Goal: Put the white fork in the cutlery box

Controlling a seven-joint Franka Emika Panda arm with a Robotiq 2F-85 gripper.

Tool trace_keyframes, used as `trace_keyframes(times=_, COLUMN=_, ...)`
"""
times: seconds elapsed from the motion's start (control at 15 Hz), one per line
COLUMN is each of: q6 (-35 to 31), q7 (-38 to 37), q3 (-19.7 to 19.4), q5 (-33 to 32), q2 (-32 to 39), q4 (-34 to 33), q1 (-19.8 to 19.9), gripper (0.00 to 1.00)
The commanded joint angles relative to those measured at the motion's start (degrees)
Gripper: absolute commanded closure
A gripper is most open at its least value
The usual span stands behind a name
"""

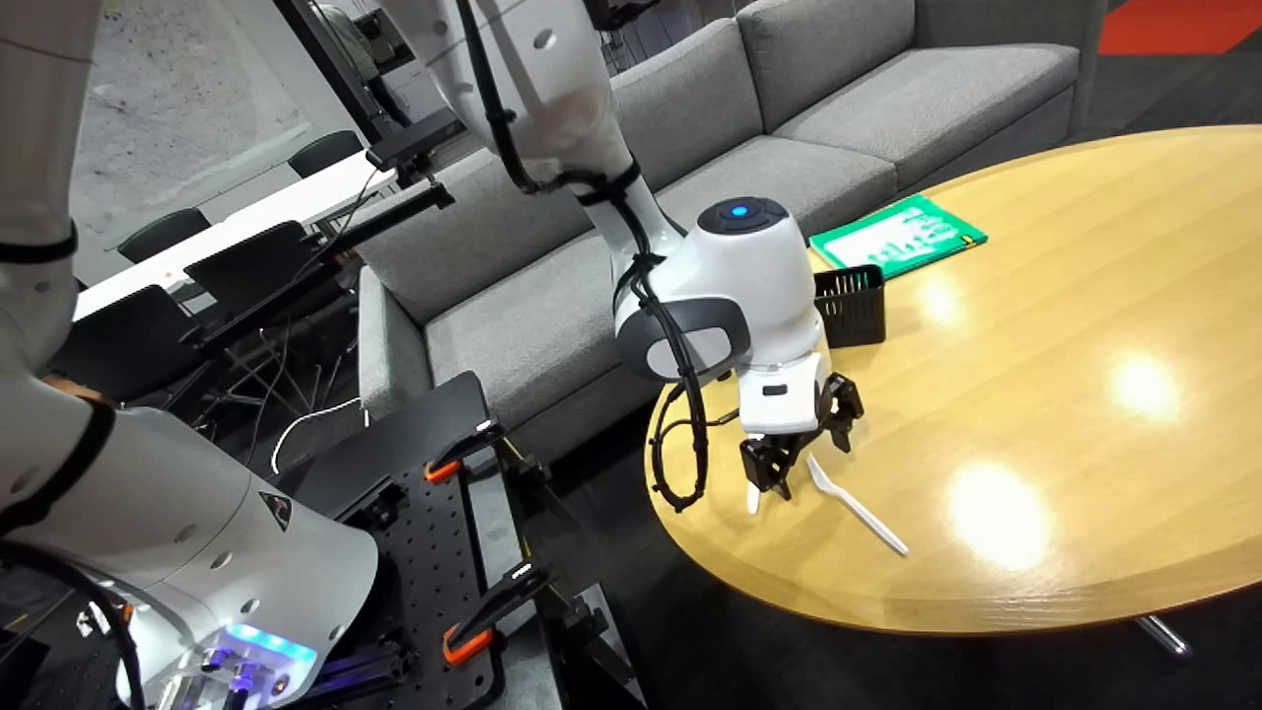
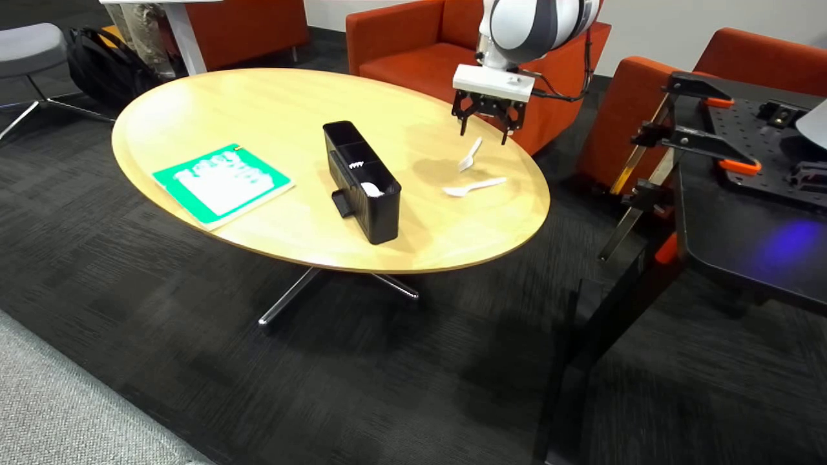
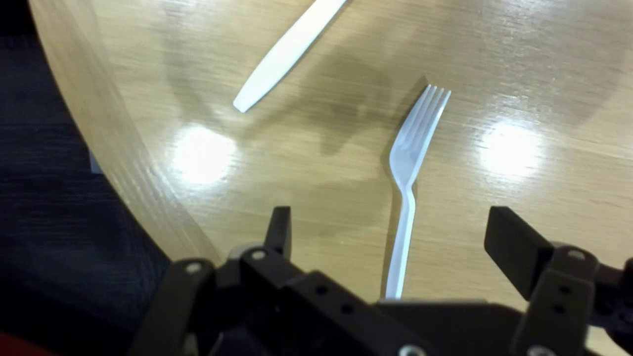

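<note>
Slim white plastic fork (image 3: 408, 193), laid below the black two-fingered gripper (image 2: 483, 138), its handle seen between wide-parted jaws — black rectangular cutlery box (image 2: 364, 208), set apart from the gripper.

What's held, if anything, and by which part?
Nothing: the gripper is open, and the fork lies on the table, not between its fingers.

One loose white fork (image 3: 407, 193), one other utensil (image 3: 287, 55), one cutlery box (image 2: 382, 221), perhaps two white pieces (image 2: 371, 189) inside
</note>
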State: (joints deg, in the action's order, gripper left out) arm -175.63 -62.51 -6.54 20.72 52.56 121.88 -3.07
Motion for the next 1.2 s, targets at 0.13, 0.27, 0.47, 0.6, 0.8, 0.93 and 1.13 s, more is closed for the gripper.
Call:
trace_keyframes(times=0.13, q6=-1.7, q7=-0.3, q3=2.4, q5=4.3, q2=8.0, q4=-8.0, q1=2.7, gripper=0.25)
trace_keyframes(times=0.27, q6=-2.1, q7=-0.2, q3=2.8, q5=5.2, q2=9.6, q4=-9.6, q1=3.2, gripper=0.34)
trace_keyframes(times=0.47, q6=-2.4, q7=-0.2, q3=2.8, q5=5.9, q2=11.1, q4=-11.2, q1=3.5, gripper=0.59)
trace_keyframes(times=0.6, q6=-2.5, q7=-0.3, q3=2.7, q5=6.2, q2=10.9, q4=-11.4, q1=3.3, gripper=0.74)
trace_keyframes(times=0.8, q6=-2.0, q7=-0.3, q3=2.2, q5=6.3, q2=10.2, q4=-11.4, q1=2.7, gripper=0.96)
trace_keyframes(times=0.93, q6=-1.4, q7=-0.3, q3=1.8, q5=6.2, q2=9.0, q4=-10.6, q1=2.1, gripper=1.00)
trace_keyframes(times=1.13, q6=-1.9, q7=1.0, q3=3.1, q5=6.3, q2=4.7, q4=-7.9, q1=3.5, gripper=0.98)
